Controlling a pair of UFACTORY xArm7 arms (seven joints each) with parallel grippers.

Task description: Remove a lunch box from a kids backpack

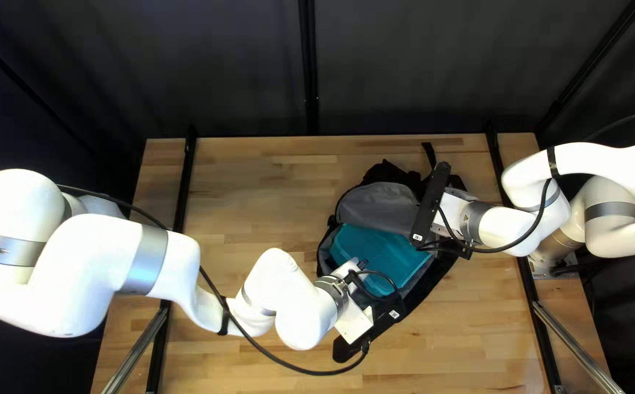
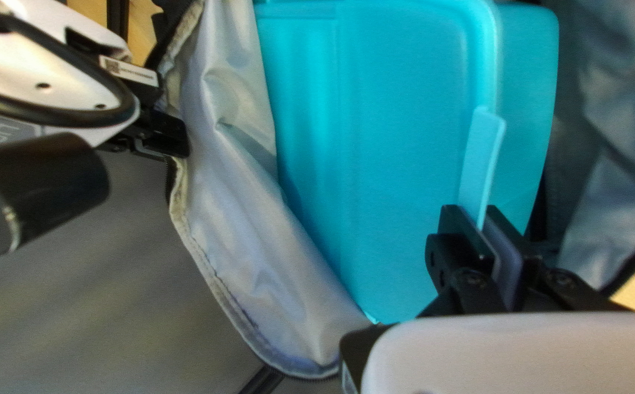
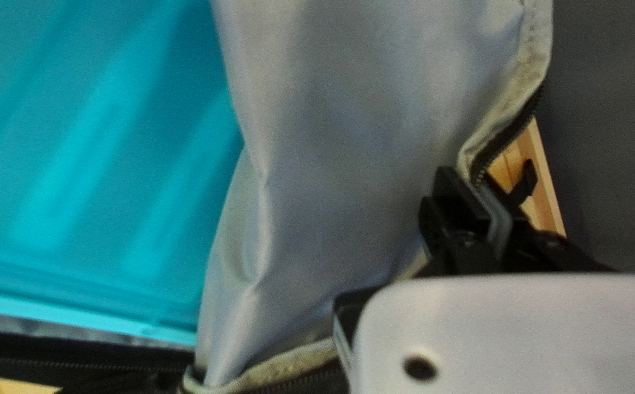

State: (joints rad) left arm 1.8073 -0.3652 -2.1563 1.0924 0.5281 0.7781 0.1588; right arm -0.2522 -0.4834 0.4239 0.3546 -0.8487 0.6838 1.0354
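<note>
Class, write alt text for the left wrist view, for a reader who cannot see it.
My left gripper pinches the raised tab of a turquoise lunch box inside an open, grey-lined backpack; across from it, my right gripper holds the backpack's edge.

Here's the lunch box [image 2: 397, 146], smooth turquoise plastic with a soft sheen, and its latch [image 2: 482, 157] is paler plastic, smooth too. Now the backpack lining [image 2: 237, 182]: grey cloth, creased, faintly glossy, ending in a rougher fabric binding [image 3: 537, 44]. My left arm [image 1: 91, 270] shines, smooth and white, with a metallic band [image 1: 143, 259]. The bench [image 1: 259, 190] is smooth wood, the curtain [image 1: 222, 73] dark, matt cloth.
</note>
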